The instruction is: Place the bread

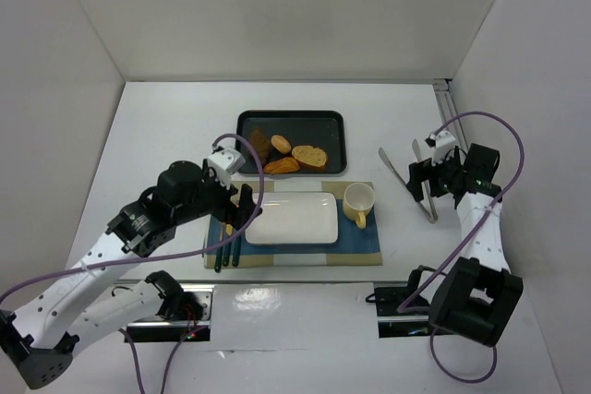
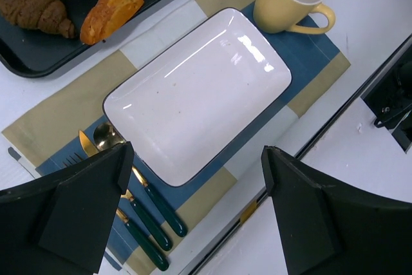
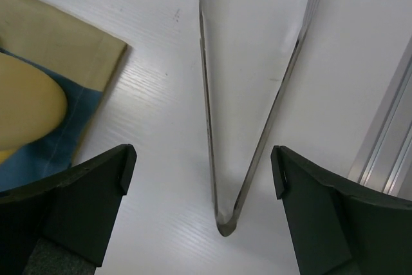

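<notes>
Several breads lie on a black tray (image 1: 334, 131): a dark croissant (image 1: 259, 145), a roll (image 1: 281, 144), a seeded slice (image 1: 310, 155) and an orange-brown piece (image 1: 282, 166). An empty white rectangular plate (image 1: 293, 219) sits on a placemat in front of the tray. Metal tongs (image 1: 406, 182) lie on the table at the right. My left gripper (image 1: 242, 208) is open and empty over the plate's left end (image 2: 199, 88). My right gripper (image 1: 428, 189) is open, its jaws straddling the hinge end of the tongs (image 3: 207, 94) without touching.
A yellow mug (image 1: 358, 202) stands on the blue and beige placemat (image 1: 369, 244) right of the plate. Green-handled gold cutlery (image 1: 226, 242) lies left of the plate. White walls enclose the table. A metal rail (image 1: 445, 99) runs at the back right.
</notes>
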`<state>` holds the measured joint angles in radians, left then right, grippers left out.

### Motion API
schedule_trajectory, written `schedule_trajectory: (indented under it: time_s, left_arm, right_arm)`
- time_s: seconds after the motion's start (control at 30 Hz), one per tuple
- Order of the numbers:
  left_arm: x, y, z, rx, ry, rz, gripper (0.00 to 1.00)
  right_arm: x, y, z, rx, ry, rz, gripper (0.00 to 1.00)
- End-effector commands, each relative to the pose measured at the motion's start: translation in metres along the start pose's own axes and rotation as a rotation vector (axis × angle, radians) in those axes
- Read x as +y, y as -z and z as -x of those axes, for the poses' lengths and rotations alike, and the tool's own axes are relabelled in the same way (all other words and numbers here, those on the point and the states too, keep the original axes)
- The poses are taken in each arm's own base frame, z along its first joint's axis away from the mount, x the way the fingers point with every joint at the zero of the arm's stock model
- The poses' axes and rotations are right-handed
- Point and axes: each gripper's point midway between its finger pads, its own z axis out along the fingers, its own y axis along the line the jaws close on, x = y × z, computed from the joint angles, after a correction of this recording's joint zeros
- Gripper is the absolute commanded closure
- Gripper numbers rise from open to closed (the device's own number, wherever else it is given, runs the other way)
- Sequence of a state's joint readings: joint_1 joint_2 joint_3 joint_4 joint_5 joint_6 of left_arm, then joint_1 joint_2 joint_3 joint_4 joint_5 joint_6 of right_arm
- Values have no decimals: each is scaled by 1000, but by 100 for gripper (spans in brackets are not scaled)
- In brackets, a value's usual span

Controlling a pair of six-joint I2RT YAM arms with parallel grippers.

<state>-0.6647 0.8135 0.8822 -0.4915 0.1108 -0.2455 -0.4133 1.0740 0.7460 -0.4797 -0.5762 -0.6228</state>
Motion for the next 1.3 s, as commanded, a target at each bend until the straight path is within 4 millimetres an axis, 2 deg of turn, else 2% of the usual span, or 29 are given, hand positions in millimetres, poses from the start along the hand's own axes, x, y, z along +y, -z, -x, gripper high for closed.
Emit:
schedule_trajectory:
  time_s: [0.0,0.2,0.67,1.0,1.17,1.23,1.27]
  left_arm:
    - [-8,10,10,-73,-6,-35,0]
    - [-14,15,15,-100,-12,-63,0]
    - [-15,16,15,-99,-12,-72,0]
    - [-15,13,14,-90,-11,-71,0]
    - [-15,13,14,-90,-11,-71,0]
    - [-13,13,14,-91,-11,-61,0]
    - [-13,13,14,-91,-11,-61,0]
  right_arm:
    - [-25,-6,2,12,93,-61,0]
    - [-35,-26,-20,60,151,-56,0]
    - [-35,-66,-67,170,116,49,0]
    - [-40,-83,-85,205,100,54,0]
    - [-40,-87,-94,227,89,60,12]
    - [-38,-89,-99,239,80,70,29]
    - [-41,-90,-96,233,85,65,37]
